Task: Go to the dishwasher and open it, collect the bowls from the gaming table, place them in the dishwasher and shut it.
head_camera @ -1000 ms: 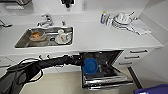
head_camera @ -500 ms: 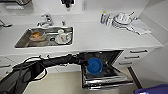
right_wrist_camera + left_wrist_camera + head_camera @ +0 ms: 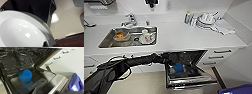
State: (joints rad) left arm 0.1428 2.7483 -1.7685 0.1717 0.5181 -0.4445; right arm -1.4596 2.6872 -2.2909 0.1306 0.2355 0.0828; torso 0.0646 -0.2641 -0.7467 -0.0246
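Reaching our left arm (image 3: pixel 134 61) toward the open dishwasher (image 3: pixel 189 72), we are working at the loading stage of the job. We are carrying a pale bowl (image 3: pixel 21 31) close under the right wrist camera; it is looming large there, and we judge it is the second bowl waiting its turn, though we cannot tell how the right gripper's fingers are set on it. We are seeing the dark arm end at the left edge of the dishwasher's opening, and we cannot tell whether the left gripper is wide or narrow.

Just past that arm, the blue bowl (image 3: pixel 25 75) is sitting inside the dishwasher, low down near the hinge of the lowered door (image 3: pixel 52 83), with nothing gripping it as far as we can make out. So we are judging that opening the dishwasher is done and one bowl is in; the pale bowl is not yet placed, and the door is not yet closed.

Farther back, above the dishwasher, the white counter (image 3: pixel 184 37) is running across. To the left of the dishwasher, the sink (image 3: pixel 129 37) is holding some crockery, with the tap (image 3: pixel 130 20) behind it. To the right and behind, stacked dishes (image 3: pixel 206 20) and a bottle (image 3: pixel 187 17) are standing by the wall, and white drawers (image 3: pixel 220 56) are sitting right beside the dishwasher.
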